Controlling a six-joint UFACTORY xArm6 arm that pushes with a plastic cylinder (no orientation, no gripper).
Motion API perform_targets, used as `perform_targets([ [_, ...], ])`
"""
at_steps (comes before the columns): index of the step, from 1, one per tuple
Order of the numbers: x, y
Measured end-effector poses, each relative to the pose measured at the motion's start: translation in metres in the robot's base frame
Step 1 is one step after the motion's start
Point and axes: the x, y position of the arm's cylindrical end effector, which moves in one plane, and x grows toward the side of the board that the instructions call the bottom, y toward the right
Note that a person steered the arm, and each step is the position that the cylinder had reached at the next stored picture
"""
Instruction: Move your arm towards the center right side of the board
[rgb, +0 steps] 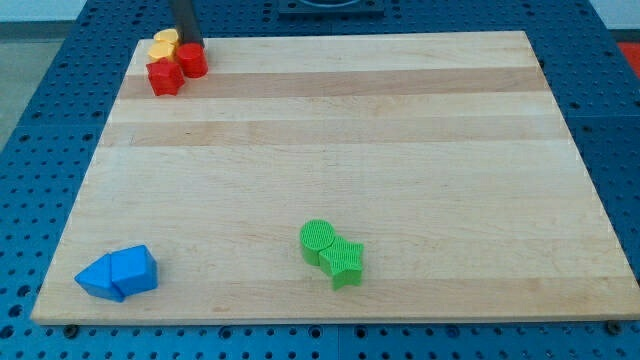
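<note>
Rod (186, 20) upright, long axis vertical — my tip (189, 46) at top-left cluster, touching red cylinder (193, 61); no end effector fitted.

Rod at desk (330, 150) top-left corner; my tip (189, 46) just behind red cylinder (193, 61), beside yellow block (165, 43). Red star (165, 77) touching red cylinder on its left. Green cylinder (318, 241) and green star (345, 262) touching, bottom centre. Two blue blocks (118, 273) together, bottom left, shapes unclear. Blue pegboard (40, 90) surrounding desk.
</note>
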Motion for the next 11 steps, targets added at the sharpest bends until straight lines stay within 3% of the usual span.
perform_targets([
  [3, 0.003, 0.102],
  [5, 0.081, 0.2],
  [7, 0.132, 0.292],
  [11, 0.142, 0.311],
])
